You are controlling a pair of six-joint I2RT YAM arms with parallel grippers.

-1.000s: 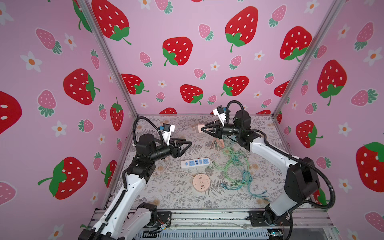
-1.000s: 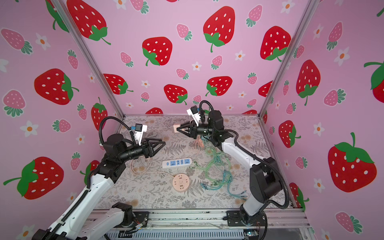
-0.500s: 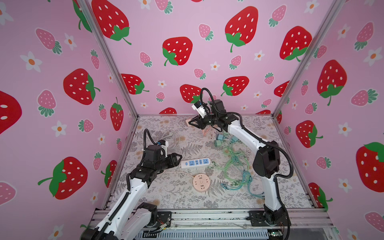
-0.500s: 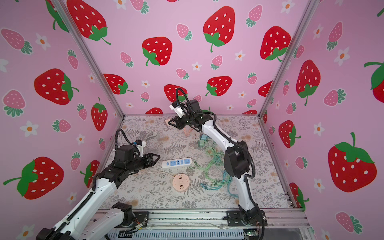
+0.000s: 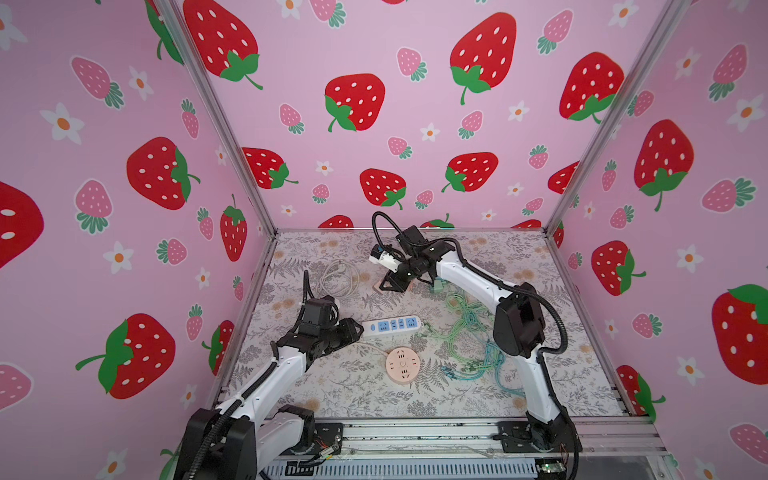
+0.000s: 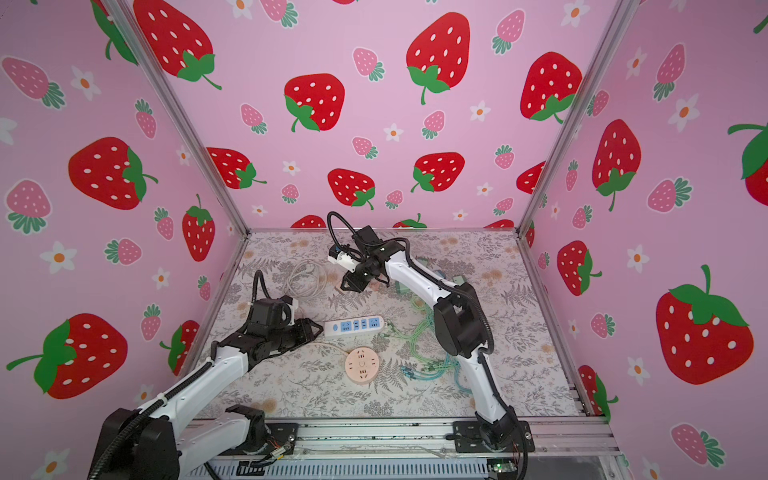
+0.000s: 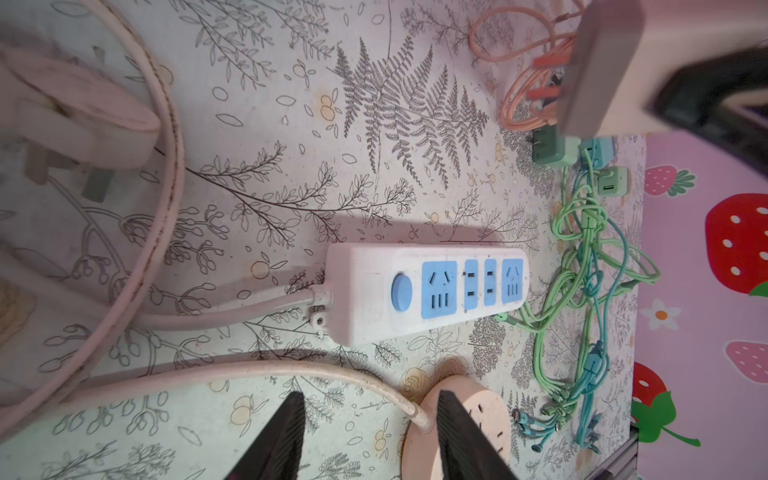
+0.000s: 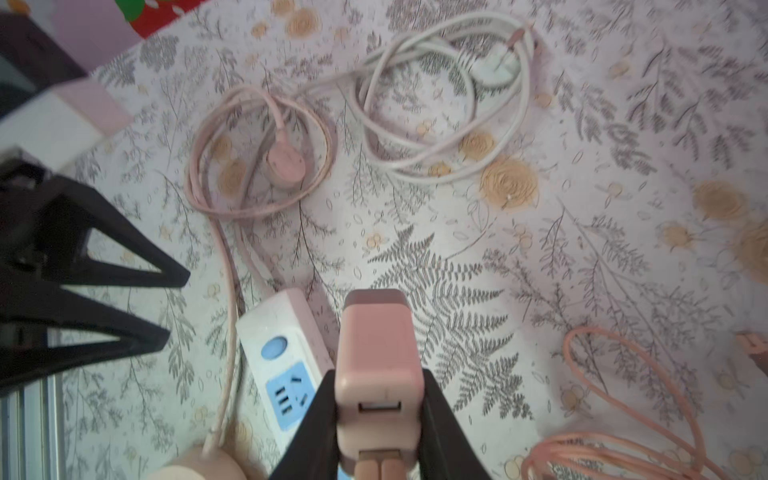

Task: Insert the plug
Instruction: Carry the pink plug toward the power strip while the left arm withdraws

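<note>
Plug first: my right gripper (image 8: pixel 378 386) pinches the pink charger plug (image 8: pixel 376 340) by its two sides, so its front end is free to go in. It hangs above the table at the far middle, apart from the white power strip (image 5: pixel 390 324). That strip lies flat, nearer to me, with its blue holes facing up and ready. My left gripper (image 7: pixel 372 399) is low, just beside the strip's left end, jaws spread with nothing held. I think it waits there to keep the strip from sliding when I push.
</note>
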